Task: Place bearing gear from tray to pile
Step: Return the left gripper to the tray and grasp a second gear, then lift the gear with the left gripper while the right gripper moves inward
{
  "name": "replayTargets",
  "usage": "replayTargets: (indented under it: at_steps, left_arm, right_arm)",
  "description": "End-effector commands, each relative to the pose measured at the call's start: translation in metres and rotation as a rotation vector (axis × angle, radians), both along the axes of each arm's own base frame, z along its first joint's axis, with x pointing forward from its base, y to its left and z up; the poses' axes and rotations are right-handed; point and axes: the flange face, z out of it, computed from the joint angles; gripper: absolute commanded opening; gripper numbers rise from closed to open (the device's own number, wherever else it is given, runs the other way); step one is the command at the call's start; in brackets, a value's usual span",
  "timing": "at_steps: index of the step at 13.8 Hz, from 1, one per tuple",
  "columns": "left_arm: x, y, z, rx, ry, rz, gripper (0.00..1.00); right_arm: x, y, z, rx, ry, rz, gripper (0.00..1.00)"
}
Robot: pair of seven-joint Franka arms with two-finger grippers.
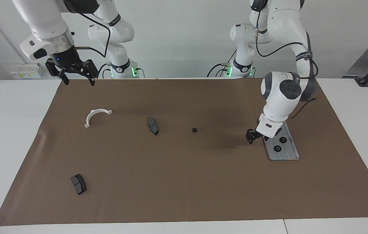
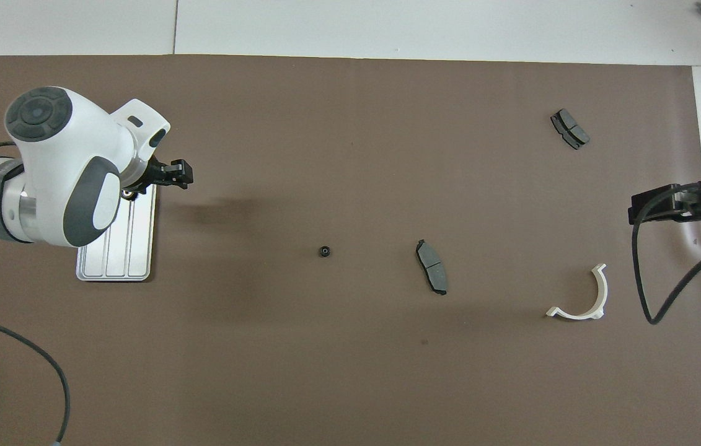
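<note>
One gear [image 1: 195, 130] lies on the brown surface [image 1: 184, 182] beside a pad [image 1: 153, 125], two gears [image 1: 282, 139] wait in the tray [image 1: 290, 155], the left pincer [image 1: 257, 135] hangs released and empty over the tray's edge, and the right pincer [image 1: 76, 75] waits released.

three gears [image 1: 195, 130], two brake pads [image 1: 153, 125]
</note>
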Motion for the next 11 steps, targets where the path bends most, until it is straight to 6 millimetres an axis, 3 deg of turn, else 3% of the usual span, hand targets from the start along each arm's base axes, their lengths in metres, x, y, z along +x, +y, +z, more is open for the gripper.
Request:
replayTargets:
  at_steps: [1, 4, 6, 8, 11]
  left_arm:
    - [-0.004, 0.034, -0.004, 0.005, 0.01, -0.037, 0.78]
    - [-0.01, 0.068, -0.026, 0.0, -0.035, -0.025, 0.76]
    - [-0.01, 0.085, -0.041, -0.003, -0.065, -0.01, 0.75]
    - [-0.009, 0.09, -0.046, -0.004, -0.07, -0.007, 0.73]
    - [-0.007, 0.091, -0.049, -0.005, -0.078, -0.004, 0.68]
  right_arm:
    - [-0.006, 0.003, 0.001, 0.019, -0.025, 0.031, 1.0]
    - [0.008, 0.04, -0.017, 0.022, -0.076, 0.092, 1.0]
    - [0.015, 0.081, -0.033, 0.024, -0.074, 0.138, 1.0]
    - [0.03, 0.125, -0.061, 0.026, -0.07, 0.093, 1.0]
    - [0.042, 0.185, -0.087, 0.066, -0.111, 0.093, 1.0]
